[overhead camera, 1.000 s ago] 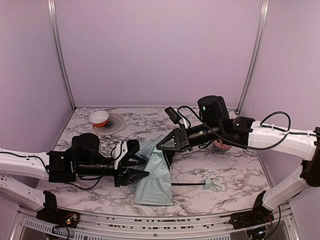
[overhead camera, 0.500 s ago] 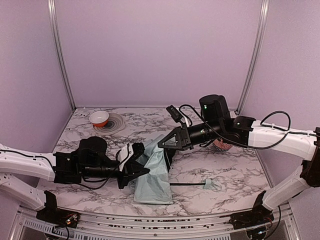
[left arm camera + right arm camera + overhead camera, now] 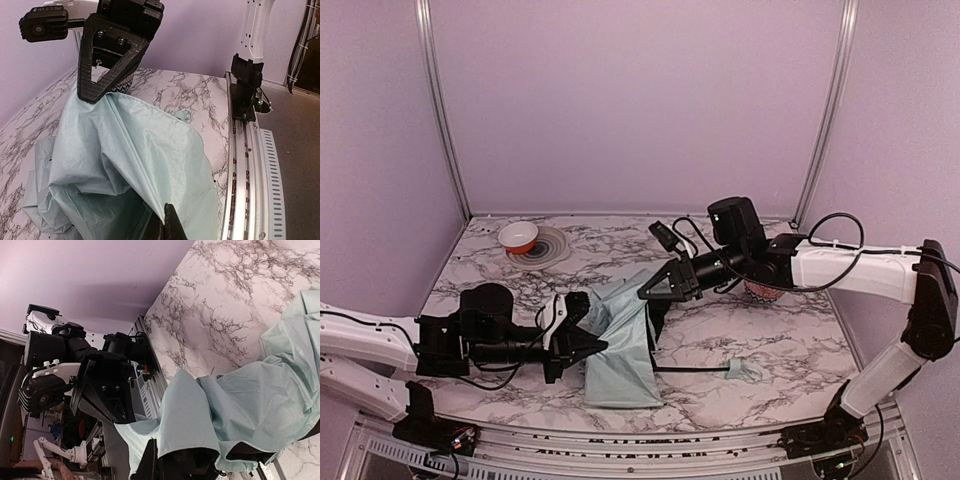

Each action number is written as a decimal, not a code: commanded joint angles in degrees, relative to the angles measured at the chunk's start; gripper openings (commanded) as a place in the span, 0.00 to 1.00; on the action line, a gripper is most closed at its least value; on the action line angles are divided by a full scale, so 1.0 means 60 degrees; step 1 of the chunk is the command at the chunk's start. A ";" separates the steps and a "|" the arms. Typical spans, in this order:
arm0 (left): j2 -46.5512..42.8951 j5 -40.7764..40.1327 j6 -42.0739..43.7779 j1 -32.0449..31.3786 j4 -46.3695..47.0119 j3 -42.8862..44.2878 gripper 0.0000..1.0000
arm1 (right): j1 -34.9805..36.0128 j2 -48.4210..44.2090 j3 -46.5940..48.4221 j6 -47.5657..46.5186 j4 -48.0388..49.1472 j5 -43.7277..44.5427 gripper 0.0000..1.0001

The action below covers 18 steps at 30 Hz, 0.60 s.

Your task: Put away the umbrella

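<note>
- Top external view: pale mint-green fabric umbrella lies rumpled on marble bench, not yet bundled.
- Left claw and right claw both clamp its canopy.

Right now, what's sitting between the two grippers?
Only the umbrella canopy. The left gripper and the right gripper each pinch its mint fabric, which spans the gap between them. The top view and the left wrist view show it.

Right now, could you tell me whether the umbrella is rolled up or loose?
Loose: its canopy hangs in slack folds, pinched by the left fingers and right fingers, not wrapped around the shaft.
</note>
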 commanded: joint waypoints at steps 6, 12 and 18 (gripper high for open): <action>0.0207 0.0370 0.0105 -0.0150 -0.0407 0.0321 0.00 | -0.1001 -0.0455 0.2201 -0.2203 -0.2663 0.1121 0.38; 0.0043 0.0091 0.0192 -0.0149 -0.0346 0.0495 0.00 | -0.1028 -0.0129 0.1200 -0.2178 -0.2089 0.1226 0.63; 0.0302 -0.0362 0.0504 0.0163 -0.0253 0.1041 0.00 | -0.1223 0.2567 0.2117 -0.3517 -0.2373 0.1430 0.56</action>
